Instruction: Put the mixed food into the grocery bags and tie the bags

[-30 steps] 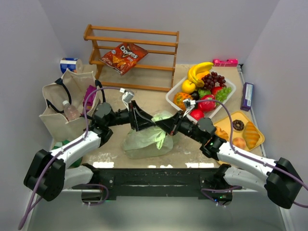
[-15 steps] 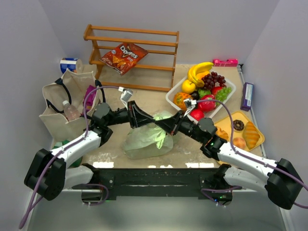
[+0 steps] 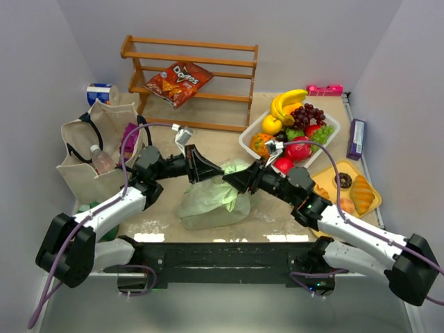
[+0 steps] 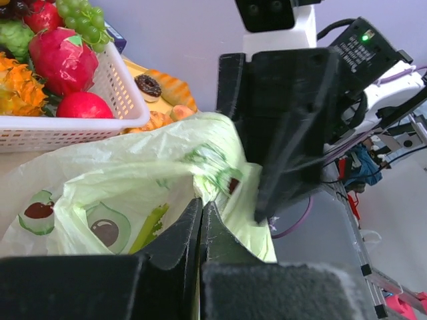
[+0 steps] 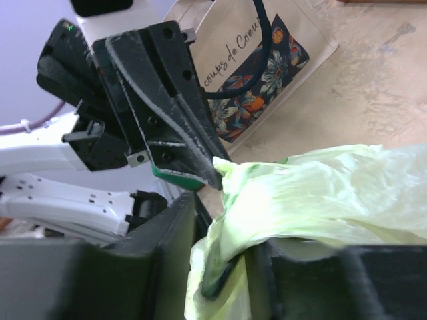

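Note:
A pale green plastic grocery bag (image 3: 211,201) lies bulging at the table's near middle, printed with avocados (image 4: 100,230). My left gripper (image 3: 219,174) is shut, pinching a bunched tip of the bag's top (image 5: 230,170). My right gripper (image 3: 234,182) faces it from the right with jaws apart, and bag plastic (image 5: 300,193) drapes loosely between its fingers (image 5: 175,230). In the left wrist view the right gripper (image 4: 263,212) hangs just beyond the bag. The beige tote (image 3: 83,166) stands at the left with a water bottle (image 3: 102,161) and a purple packet (image 3: 129,137) inside.
A white basket (image 3: 244,141) of toy fruit sits at the back right. A yellow tray (image 3: 331,168) of pastries lies by the right arm. A wooden rack (image 3: 194,45) at the back holds a red chip packet (image 3: 178,82). A purple box (image 3: 356,137) lies far right.
My left gripper has closed on the green bag's top. My right gripper, shut on the bag before, has opened its jaws and drawn back slightly.

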Controlling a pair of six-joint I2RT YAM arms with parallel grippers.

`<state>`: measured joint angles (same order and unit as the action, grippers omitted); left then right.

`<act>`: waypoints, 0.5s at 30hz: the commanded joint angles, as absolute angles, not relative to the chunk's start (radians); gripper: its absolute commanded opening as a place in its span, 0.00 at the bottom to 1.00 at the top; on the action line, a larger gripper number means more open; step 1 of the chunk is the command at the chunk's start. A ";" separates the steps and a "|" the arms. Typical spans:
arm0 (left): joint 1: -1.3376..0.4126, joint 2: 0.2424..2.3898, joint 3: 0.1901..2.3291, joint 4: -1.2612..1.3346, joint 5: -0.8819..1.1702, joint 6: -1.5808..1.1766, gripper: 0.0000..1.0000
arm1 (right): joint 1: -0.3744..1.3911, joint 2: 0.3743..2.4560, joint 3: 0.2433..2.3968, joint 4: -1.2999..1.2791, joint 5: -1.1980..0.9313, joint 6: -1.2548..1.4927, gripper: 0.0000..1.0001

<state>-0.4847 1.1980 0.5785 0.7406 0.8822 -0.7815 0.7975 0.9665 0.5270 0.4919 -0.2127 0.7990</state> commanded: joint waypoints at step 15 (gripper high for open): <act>-0.483 1.216 0.701 0.584 0.936 -0.641 0.00 | 0.799 0.684 0.729 -0.235 -0.086 0.672 0.72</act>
<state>-0.4847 1.2091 0.6617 0.5915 0.9134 -0.6807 0.7994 0.6903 0.6964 -0.1207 -0.0689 0.7044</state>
